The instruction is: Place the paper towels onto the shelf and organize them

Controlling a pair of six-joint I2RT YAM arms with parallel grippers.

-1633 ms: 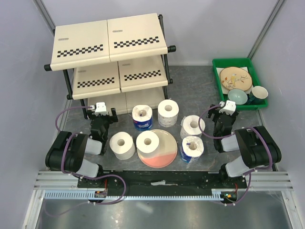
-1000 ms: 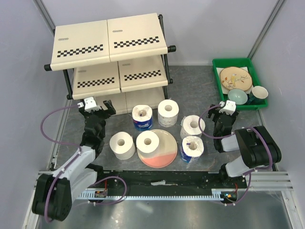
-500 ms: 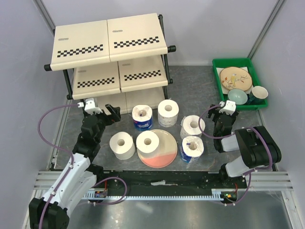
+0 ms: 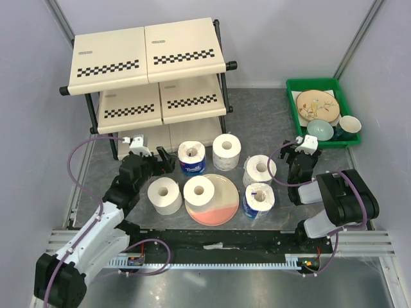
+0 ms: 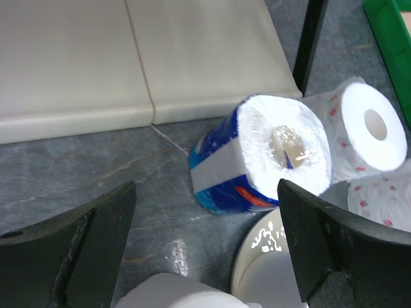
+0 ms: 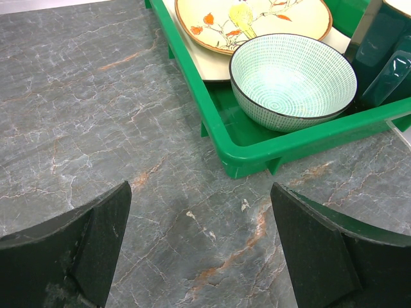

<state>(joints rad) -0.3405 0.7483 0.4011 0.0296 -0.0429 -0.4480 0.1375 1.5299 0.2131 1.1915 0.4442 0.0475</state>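
Swung right and higher since half a second back: left pincer (image 4: 162, 159), over the desk (image 4: 257, 122), just left of the blue-wrapped roll (image 4: 192, 158) and pointed at it. Jaws spread wide, nothing held. From the left wrist, same wrapped roll (image 5: 260, 154) seen in the gap between the two dark fingers (image 5: 77, 250), core showing, just in front of the shelf (image 5: 135, 64) bottom panel, with a patterned plain roll (image 5: 372, 128) beside it. Right pincer (image 4: 295, 153) unmoved, near the green tray (image 4: 292, 96), jaws likewise wide, empty; from its wrist, only grey desk between the fingers (image 6: 70, 250), tray corner and a teal bowl (image 6: 292, 80) ahead. All six rolls on the desk in front of the shelf (image 4: 148, 58): wrapped one and a plain one (image 4: 227, 151) nearest the rack, another plain roll (image 4: 259, 169) to the right, second wrapped roll (image 4: 259, 199) nearer the arms, bare roll (image 4: 165, 195) at left, and one roll (image 4: 200, 190) standing on the pink plate (image 4: 221, 210).
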